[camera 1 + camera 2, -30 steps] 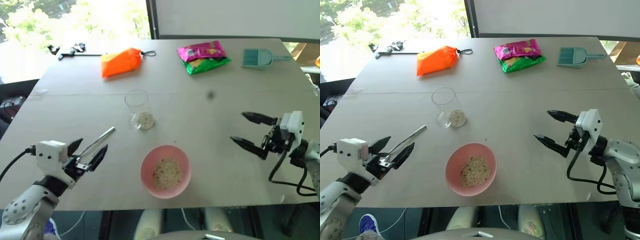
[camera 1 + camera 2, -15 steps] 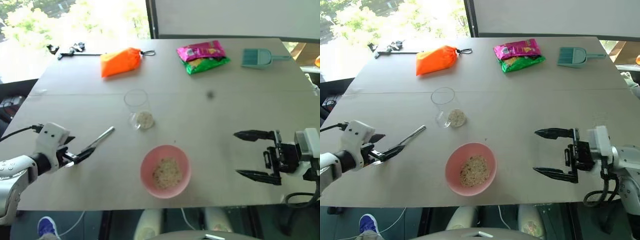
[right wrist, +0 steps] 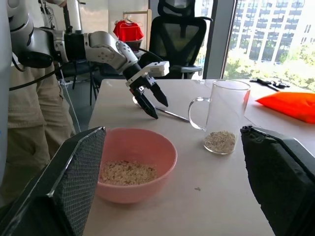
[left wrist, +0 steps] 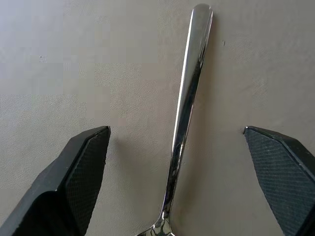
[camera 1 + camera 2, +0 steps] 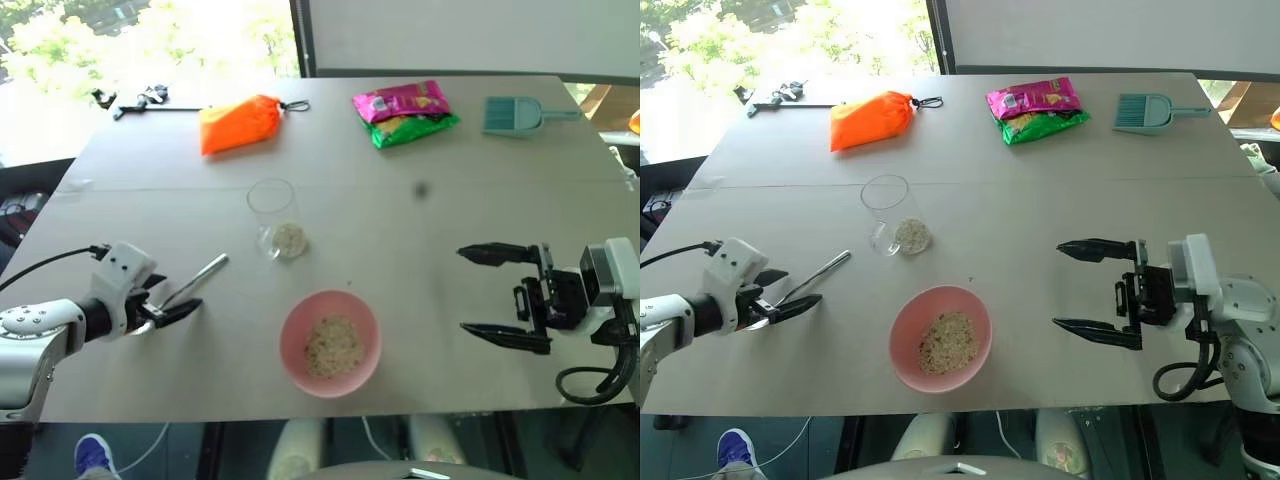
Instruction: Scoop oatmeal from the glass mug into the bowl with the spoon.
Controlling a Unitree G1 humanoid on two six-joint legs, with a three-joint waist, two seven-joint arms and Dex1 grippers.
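Left gripper [image 5: 168, 307] low over bench [image 5: 420, 230], wide open astride spoon [image 4: 186, 123], gripping nothing; right gripper [image 5: 492, 295] open, empty; person's trousers [image 3: 27, 128] behind, seen from right wrist.

No legible text or labels

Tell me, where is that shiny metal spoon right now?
The spoon lies flat on the table on the robot's left side, between the open fingers of the left end effector, left of the pink bowl and below-left of the glass mug.
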